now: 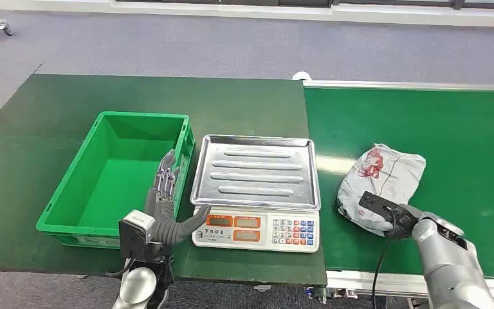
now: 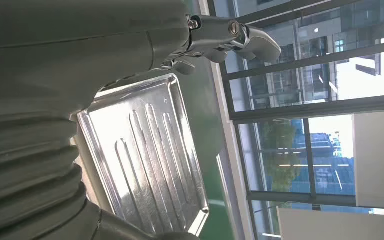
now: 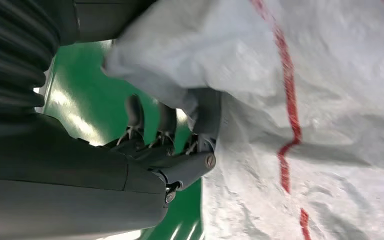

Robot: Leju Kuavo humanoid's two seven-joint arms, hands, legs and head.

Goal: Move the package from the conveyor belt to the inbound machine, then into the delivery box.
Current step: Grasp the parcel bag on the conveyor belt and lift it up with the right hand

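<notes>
Closest in, the left hand [image 1: 165, 205] is open flat with its fingers spread, and it holds nothing. It hovers between the green box [image 1: 71, 207] and the scale [image 1: 256, 188], with its thumb above the scale's front corner. The right hand [image 1: 395, 219] is on the near side of the bag [image 1: 383, 182], its fingers [image 3: 207, 117] curled under the bag's edge and gripping it. The grey bag with red print lies on the green belt [image 1: 463, 138], just beside the scale. The scale's shiny tray [image 1: 255, 170] has nothing on it.
</notes>
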